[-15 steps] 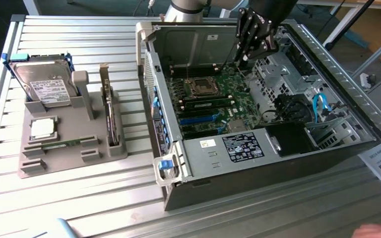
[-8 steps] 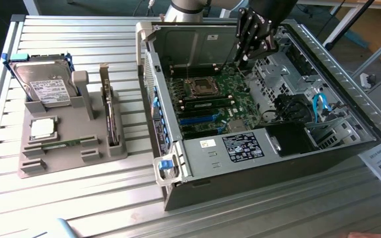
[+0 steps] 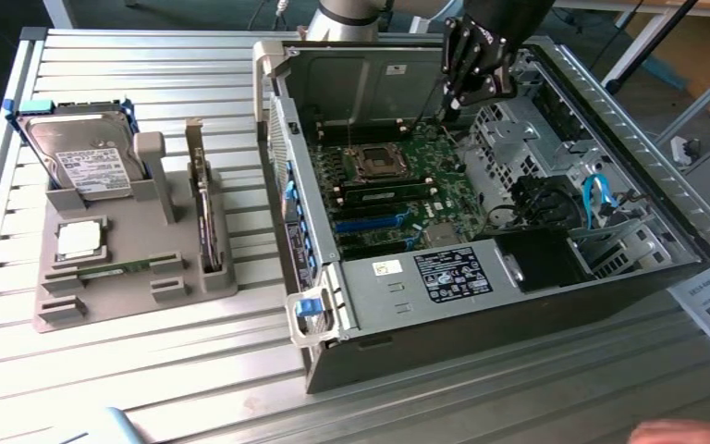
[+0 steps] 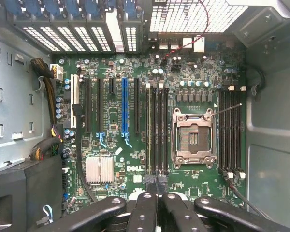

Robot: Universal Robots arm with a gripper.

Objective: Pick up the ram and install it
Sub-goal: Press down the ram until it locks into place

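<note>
The ram [image 3: 118, 268] is a thin green stick lying in the back one of the two ram grooves of the grey holder [image 3: 71, 310] on the exterior view's left, far from my gripper. My gripper [image 3: 453, 108] hangs inside the open computer case [image 3: 651, 268], above the far end of the green motherboard [image 3: 392, 199]. In the wrist view the gripper [image 4: 157, 186] is shut, its black fingers pressed together with nothing visibly between them. It points down at the end of the dark memory slots [image 4: 157, 130] beside the empty CPU socket [image 4: 192, 137].
The holder also carries a silver hard drive [image 3: 84, 162], a square silver CPU [image 3: 79, 240] and a dark card standing on edge [image 3: 211, 222]. The case walls, the drive cage [image 3: 540, 129] and cables [image 3: 595, 199] crowd the gripper. A person's hand [image 3: 688, 433] shows at the near right edge.
</note>
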